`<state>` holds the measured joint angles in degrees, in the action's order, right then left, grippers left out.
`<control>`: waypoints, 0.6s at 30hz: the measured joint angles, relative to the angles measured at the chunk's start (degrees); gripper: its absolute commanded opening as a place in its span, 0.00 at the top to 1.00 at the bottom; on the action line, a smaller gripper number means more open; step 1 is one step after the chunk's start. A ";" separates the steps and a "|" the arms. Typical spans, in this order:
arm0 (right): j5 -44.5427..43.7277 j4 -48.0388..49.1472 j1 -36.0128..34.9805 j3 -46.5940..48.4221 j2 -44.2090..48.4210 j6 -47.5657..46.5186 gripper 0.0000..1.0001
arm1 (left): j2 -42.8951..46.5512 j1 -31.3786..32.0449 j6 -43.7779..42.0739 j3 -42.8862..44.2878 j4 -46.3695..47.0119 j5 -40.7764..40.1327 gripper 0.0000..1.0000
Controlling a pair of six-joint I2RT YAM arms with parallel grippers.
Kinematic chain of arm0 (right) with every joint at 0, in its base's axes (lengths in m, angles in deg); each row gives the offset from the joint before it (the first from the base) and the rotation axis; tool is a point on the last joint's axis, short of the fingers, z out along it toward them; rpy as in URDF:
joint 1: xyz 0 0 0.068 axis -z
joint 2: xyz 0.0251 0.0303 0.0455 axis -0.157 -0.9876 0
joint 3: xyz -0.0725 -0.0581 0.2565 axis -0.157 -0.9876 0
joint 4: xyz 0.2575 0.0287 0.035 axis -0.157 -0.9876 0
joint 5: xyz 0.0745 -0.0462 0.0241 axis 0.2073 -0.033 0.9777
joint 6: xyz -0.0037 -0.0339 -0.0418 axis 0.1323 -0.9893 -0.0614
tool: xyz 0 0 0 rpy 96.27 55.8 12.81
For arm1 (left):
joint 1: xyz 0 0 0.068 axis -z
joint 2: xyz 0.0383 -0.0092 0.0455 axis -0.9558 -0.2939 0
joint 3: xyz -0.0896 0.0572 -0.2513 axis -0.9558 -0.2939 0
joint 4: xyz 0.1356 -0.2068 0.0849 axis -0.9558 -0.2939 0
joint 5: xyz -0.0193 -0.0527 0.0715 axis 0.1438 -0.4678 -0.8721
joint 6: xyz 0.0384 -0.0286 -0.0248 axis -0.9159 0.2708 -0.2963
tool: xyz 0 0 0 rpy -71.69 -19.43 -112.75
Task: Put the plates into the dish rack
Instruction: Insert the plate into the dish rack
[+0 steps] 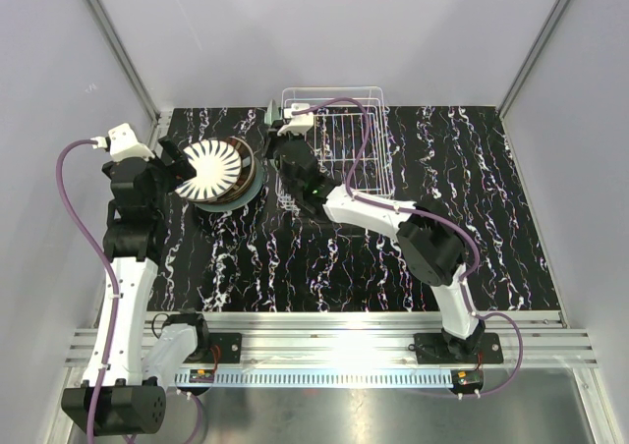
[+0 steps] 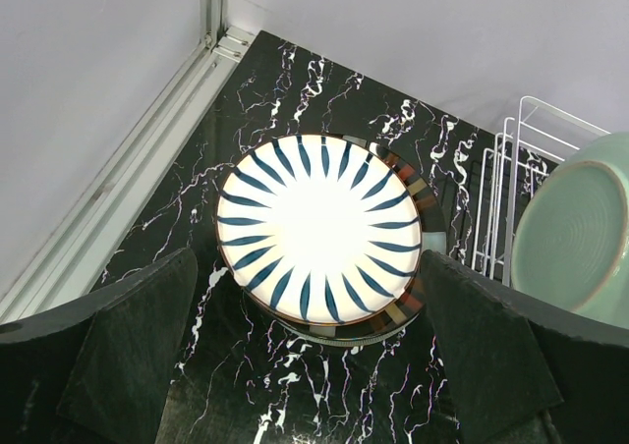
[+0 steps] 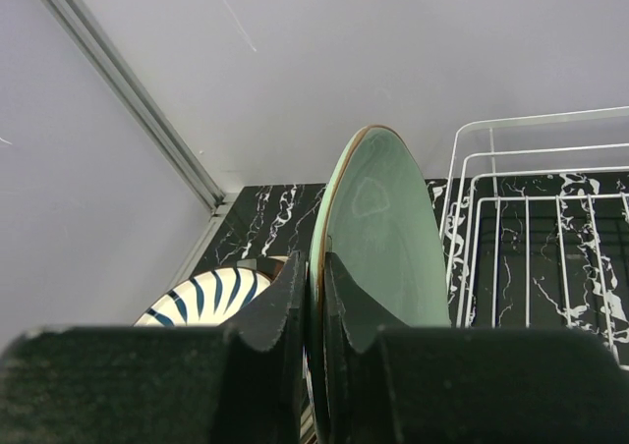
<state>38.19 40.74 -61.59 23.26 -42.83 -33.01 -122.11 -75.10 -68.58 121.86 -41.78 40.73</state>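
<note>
Black table (image 1: 491, 218) veined with white, enclosed by pale grey walls (image 1: 324, 31). The right gripper (image 3: 314, 267) clamps a pale green plate (image 3: 383, 228) upright on edge, just left of the white wire dish rack (image 1: 344, 159). The left gripper (image 2: 307, 257) hangs spread wide above a stack of plates (image 2: 319, 228), the top one white with blue stripes.

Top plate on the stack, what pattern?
Top plate: white with dark-blue radial stripes; best in left wrist view.
</note>
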 measured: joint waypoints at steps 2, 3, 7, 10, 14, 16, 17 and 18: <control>0.00 0.37 0.00 0.00 0.09 0.28 1.00 | 0.00 0.00 0.00 0.00 0.00 0.11 0.01; 0.00 0.48 0.00 -0.02 0.09 0.33 1.00 | 0.00 0.00 0.00 0.00 0.00 0.20 0.01; -0.07 0.92 0.00 -0.68 0.24 0.87 1.00 | 0.00 0.04 0.00 0.00 0.00 0.26 0.01; -0.26 1.81 0.00 -2.38 0.57 1.31 1.00 | 0.00 0.07 0.00 0.00 0.00 0.28 0.01; -0.79 4.04 0.02 -4.13 0.92 1.88 1.00 | -0.02 0.17 0.00 0.00 0.00 0.48 0.01; -1.16 4.83 0.02 -4.72 1.03 2.25 1.00 | -0.02 0.24 0.00 0.00 0.00 0.68 0.01; -1.25 5.20 0.07 -4.96 1.03 2.51 1.00 | -0.02 0.26 0.00 0.00 0.00 0.81 0.01; -1.40 5.46 0.09 -5.14 1.05 2.78 1.00 | -0.02 0.26 0.00 0.00 0.00 0.85 0.01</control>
<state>36.79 46.21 -61.50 18.12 -41.78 -30.24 -122.13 -74.84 -68.58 121.86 -41.78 41.58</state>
